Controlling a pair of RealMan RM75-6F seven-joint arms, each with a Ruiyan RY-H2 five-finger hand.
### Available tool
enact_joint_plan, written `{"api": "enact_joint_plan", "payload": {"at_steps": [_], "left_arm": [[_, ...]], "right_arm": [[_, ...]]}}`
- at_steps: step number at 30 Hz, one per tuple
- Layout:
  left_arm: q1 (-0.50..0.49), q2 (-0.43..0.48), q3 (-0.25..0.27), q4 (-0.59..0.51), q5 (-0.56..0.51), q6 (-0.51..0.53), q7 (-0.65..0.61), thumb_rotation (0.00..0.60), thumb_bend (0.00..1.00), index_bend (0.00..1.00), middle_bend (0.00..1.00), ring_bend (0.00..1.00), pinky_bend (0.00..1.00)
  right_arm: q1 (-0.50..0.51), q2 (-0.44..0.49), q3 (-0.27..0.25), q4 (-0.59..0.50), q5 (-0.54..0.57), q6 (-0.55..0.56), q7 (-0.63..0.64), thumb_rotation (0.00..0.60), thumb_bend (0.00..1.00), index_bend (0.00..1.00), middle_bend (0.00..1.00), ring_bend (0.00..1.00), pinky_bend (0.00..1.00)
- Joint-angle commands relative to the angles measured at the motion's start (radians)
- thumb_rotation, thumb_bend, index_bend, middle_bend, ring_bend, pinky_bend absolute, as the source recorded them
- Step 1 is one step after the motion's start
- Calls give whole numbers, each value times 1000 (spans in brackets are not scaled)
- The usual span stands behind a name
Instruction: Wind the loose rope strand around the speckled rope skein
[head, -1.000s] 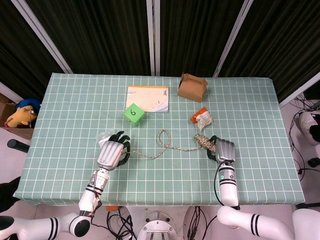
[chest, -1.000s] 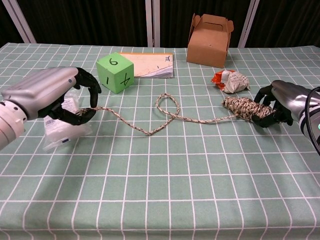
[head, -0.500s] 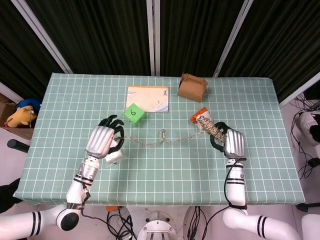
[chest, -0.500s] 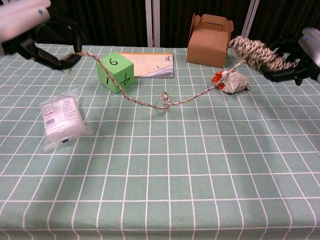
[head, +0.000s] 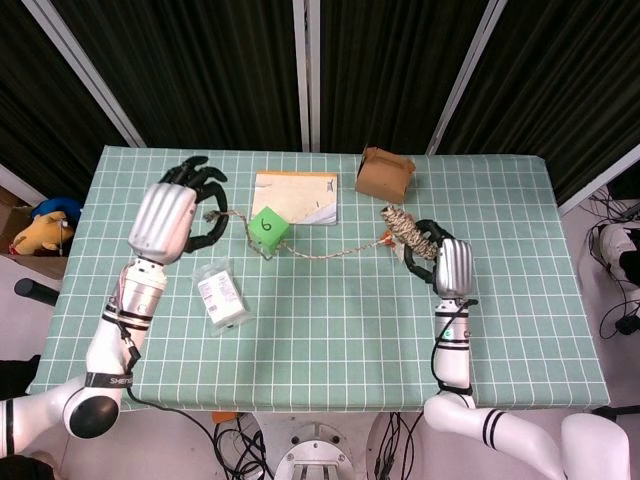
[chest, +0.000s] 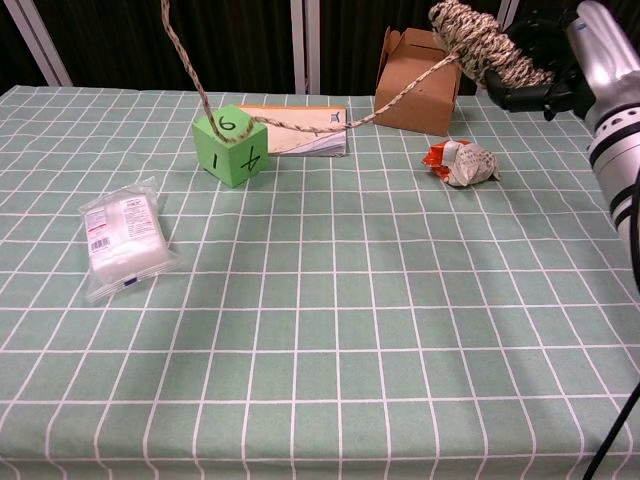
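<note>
Green checked cloth (chest: 330, 380) covers one table. One plastic packet (chest: 122, 238), one crumpled wrapper (chest: 465, 163), one green die (chest: 231, 146), one booklet (chest: 300, 129) and one brown box (chest: 417, 66) are counted. Speckled rope skein (chest: 484, 50) is gripped aloft by right hand (head: 440, 257); loose strand (head: 320, 253) is pinched by left hand (head: 178, 215), seen only from head view.

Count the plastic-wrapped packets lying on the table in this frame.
2. A clear packet with a white label lies near the table's left side, in front of the green cube. A crumpled orange-and-white packet lies toward the right, in front of the brown box. None appears hidden.
</note>
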Motion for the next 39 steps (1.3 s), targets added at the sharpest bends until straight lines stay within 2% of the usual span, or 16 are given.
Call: {"api": "enact_joint_plan", "payload": {"at_steps": [1,6,10,15,17,21,27,35,39], "left_arm": [[-63,88,-72,-67,-100,-38,5,600,557,751,316,156,269],[-150,161,-124,-124,-223,-73,10,600,557,751,316,158,269],[-275,201,-127,-131,-338,-99,94,600,557,751,317,168,279],[-454,215,-176,-99,-524,-100,118,600,557,750,318,174,279],[-513,203,-189,-69,-565,-85,117,600,557,750,323,179,279],[-637,152,-198,21,-623,-49,118,600,558,748,331,182,279],[-767,107,-190,134,-710,-45,130,600,558,750,337,182,279],[-877,32,-164,294,-787,-65,115,600,557,754,337,182,279],[-920,-12,-138,397,-809,-74,119,600,557,755,337,182,279]], "right_arm": [[32,-62,13,81,5,-25,38,600,570,769,557,559,783],[75,-118,33,159,15,-62,54,600,572,768,555,559,781],[141,-152,75,232,19,-101,63,600,574,764,549,558,775],[224,-183,126,312,34,-146,60,600,572,763,548,558,774],[245,-194,129,331,35,-160,61,600,574,763,548,558,774],[271,-219,105,369,18,-178,76,600,574,763,548,558,774],[274,-259,47,421,-19,-187,131,600,574,763,547,558,772],[258,-277,-49,444,-103,-167,202,600,573,763,546,557,771],[240,-268,-99,421,-153,-146,261,600,574,763,545,556,770]]}}
